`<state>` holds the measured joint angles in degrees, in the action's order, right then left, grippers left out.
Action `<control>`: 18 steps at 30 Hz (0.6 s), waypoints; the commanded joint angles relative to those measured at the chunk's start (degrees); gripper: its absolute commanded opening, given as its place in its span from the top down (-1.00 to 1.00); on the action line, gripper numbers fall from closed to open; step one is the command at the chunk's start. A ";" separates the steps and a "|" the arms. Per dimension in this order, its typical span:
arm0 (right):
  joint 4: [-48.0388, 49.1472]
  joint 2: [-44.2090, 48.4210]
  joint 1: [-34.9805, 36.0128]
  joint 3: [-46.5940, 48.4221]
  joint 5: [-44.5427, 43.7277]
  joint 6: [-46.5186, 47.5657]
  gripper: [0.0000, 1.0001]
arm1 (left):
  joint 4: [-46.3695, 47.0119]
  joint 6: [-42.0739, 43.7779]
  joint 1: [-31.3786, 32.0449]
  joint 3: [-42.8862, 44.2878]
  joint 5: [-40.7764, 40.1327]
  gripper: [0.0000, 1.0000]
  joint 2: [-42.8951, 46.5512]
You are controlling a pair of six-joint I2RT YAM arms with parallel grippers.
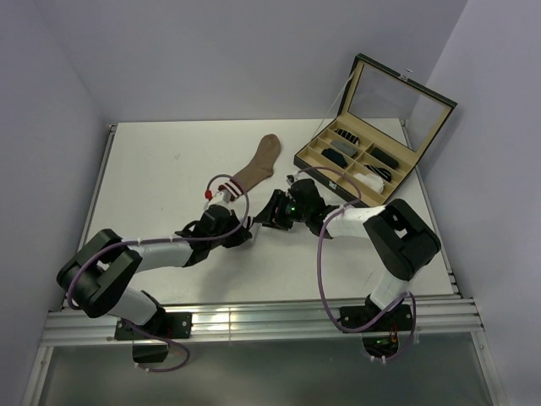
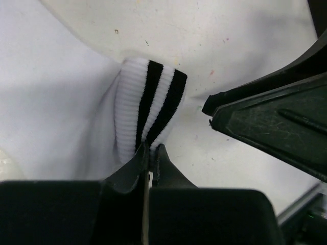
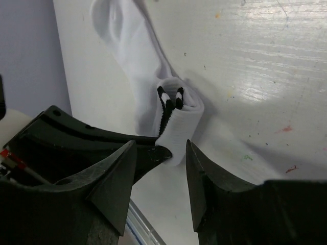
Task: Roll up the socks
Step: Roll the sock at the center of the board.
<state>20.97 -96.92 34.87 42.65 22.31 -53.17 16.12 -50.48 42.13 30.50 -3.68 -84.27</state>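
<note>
left jaws are clamped tight on the white sock, right on the edge of its striped cuff. right jaws are spread wide, with that same cuff just ahead of the gap between them. wider view: the white desk carries everything. both arms reach in over its middle, the left arm low and stretched out, the right arm bent across to meet it, wrists close together. at the far right corner sits an open box, lid tipped up, its compartments holding small dark and pale rolls. the tan-brown sock lies flat near the middle of the desk, toe pointing to the far edge, striped end just beside the left wrist. the white sock's foot lies flat on the desk, pale on pale. its pinched cuff stands up folded, two black bands showing.
</note>
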 commanded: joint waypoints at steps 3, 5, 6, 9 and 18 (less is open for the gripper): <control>5.13 -0.45 -0.24 -0.03 1.25 -0.18 -0.04 | 10.59 -7.70 -4.95 -4.83 12.46 0.99 -1.33; 6.09 -1.50 -0.16 0.24 1.86 -0.27 -0.07 | 13.14 -9.28 -6.17 -5.45 14.84 0.99 -2.12; 6.19 -1.86 -0.16 0.41 2.13 -0.36 -0.08 | 13.76 -9.81 -6.62 -6.06 15.28 0.99 -2.39; 6.19 -3.01 -0.07 0.59 1.95 -0.18 -0.11 | 16.57 -12.09 -7.67 -7.82 16.60 0.99 -3.00; 8.56 -7.04 -0.07 0.41 3.09 -0.89 -0.11 | 25.62 -19.56 -10.75 -12.83 19.67 0.99 -3.71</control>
<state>25.50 -102.50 34.85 42.68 24.25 -53.60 36.84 -66.46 32.01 19.25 13.47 -86.94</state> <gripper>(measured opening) 0.558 0.034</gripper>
